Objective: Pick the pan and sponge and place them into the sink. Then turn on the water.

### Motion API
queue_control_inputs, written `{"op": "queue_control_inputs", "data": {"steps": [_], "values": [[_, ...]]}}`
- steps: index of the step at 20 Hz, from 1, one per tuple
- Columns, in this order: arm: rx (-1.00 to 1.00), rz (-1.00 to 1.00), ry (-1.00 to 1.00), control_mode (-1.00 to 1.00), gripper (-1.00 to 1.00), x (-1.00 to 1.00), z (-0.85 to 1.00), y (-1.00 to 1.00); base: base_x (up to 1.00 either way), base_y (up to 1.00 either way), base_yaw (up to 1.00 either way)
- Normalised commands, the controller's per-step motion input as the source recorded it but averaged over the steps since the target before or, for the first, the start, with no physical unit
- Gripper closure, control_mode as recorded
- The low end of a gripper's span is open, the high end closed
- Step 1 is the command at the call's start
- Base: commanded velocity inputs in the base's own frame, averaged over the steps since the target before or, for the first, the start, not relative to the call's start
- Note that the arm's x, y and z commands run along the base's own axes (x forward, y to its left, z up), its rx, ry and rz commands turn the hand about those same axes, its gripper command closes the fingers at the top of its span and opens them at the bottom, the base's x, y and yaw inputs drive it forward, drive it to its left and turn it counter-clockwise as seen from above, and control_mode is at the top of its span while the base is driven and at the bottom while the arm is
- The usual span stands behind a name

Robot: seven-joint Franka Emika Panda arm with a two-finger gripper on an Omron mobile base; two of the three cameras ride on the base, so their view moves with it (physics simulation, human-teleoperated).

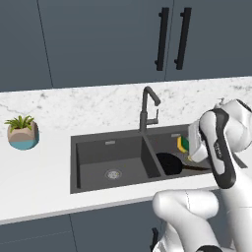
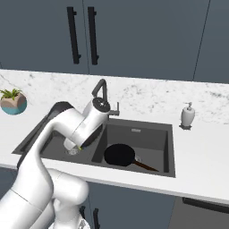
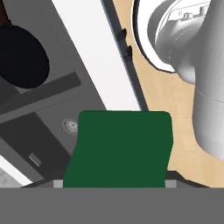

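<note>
No writing can be read. From the left, the sponge is seen above the sink beside the pan. From the right, white marble counter is shown. The sponge is gripped between the gripper's half-spread fingers.

— What sort of place is this?
— A kitchen. A double sink with a tall tap is set into a white marble bench.
— Anything else?
— Dark cupboards with bar handles above, a soap bottle, a potted plant, and a pan in one basin.
</note>
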Motion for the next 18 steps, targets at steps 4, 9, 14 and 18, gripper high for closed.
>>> {"op": "queue_control_inputs", "data": {"steps": [4,9,14,18], "values": [[-0.05,-0.03,0.07,-1.0,1.0,0.04,-0.02,-0.62,0.0,0.0,0.0],[-0.03,0.0,0.0,-1.0,1.0,0.29,-0.14,-0.4,0.0,0.0,0.0],[-0.09,-0.01,0.0,-1.0,1.0,0.55,-0.3,-0.04,0.0,0.0,0.0],[-0.11,0.0,0.02,-1.0,1.0,0.73,-0.35,0.0,0.0,0.0,0.0]]}}
